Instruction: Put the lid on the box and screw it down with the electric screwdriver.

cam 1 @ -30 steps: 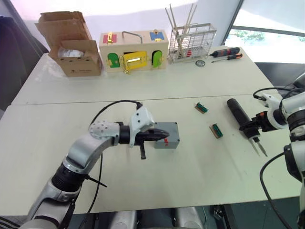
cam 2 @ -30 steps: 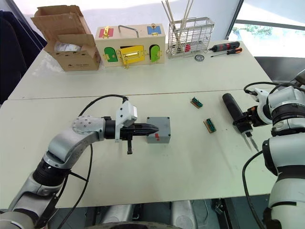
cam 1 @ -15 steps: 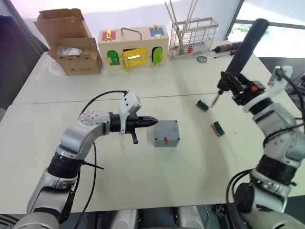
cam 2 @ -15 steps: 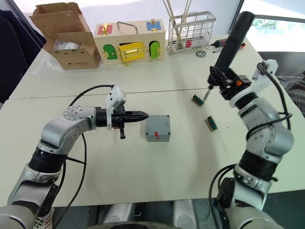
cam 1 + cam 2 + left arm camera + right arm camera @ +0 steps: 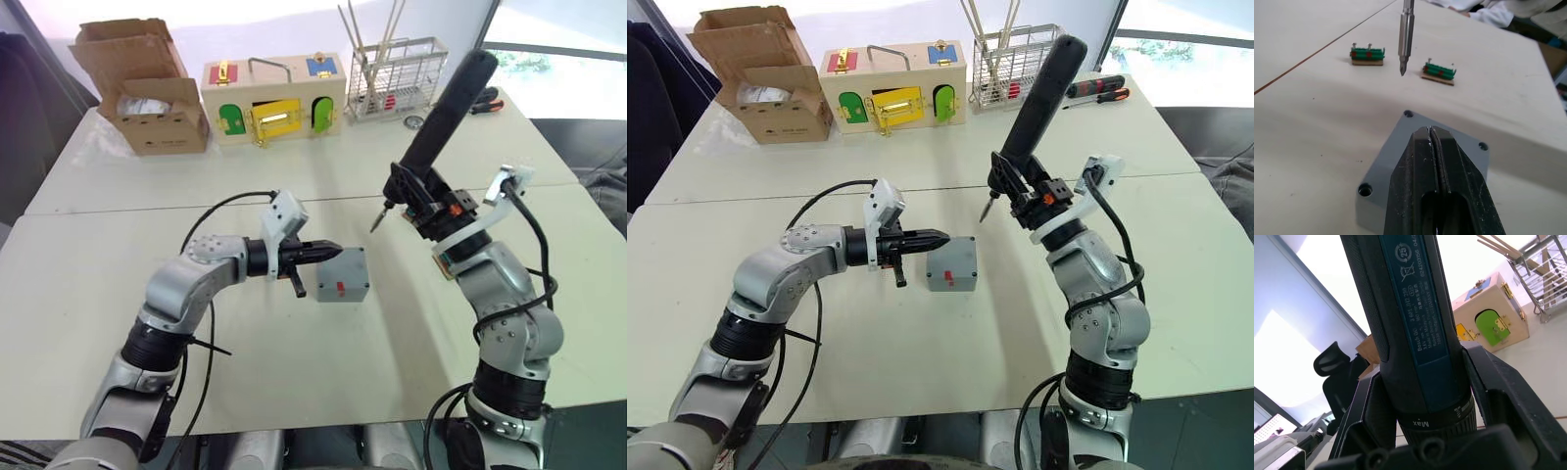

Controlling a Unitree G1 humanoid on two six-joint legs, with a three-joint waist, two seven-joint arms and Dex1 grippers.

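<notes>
The grey box (image 5: 355, 284) stands mid-table with a red mark on its near side. The lid (image 5: 1393, 147) lies flat on top of it, and its corner holes show. My left gripper (image 5: 333, 253) is shut and empty. Its tips reach over the lid's left edge, and I cannot tell whether they touch it. My right gripper (image 5: 423, 196) is shut on the electric screwdriver (image 5: 446, 103), a thick black and blue cylinder held tilted with its back end up. Its thin bit (image 5: 1405, 34) points down and hangs in the air just beyond the box's far right side.
Two green terminal blocks (image 5: 1367, 54) (image 5: 1439, 71) lie on the table behind the bit. Along the far edge stand a cardboard carton (image 5: 147, 93), a wooden latch box (image 5: 274, 98) and a wire rack (image 5: 397, 83). Red-and-black hand screwdrivers (image 5: 1095, 90) lie beside the rack.
My right arm has swung left and higher with the electric screwdriver, bringing the bit close to the box. My left gripper has moved right, back up to the box's edge.
</notes>
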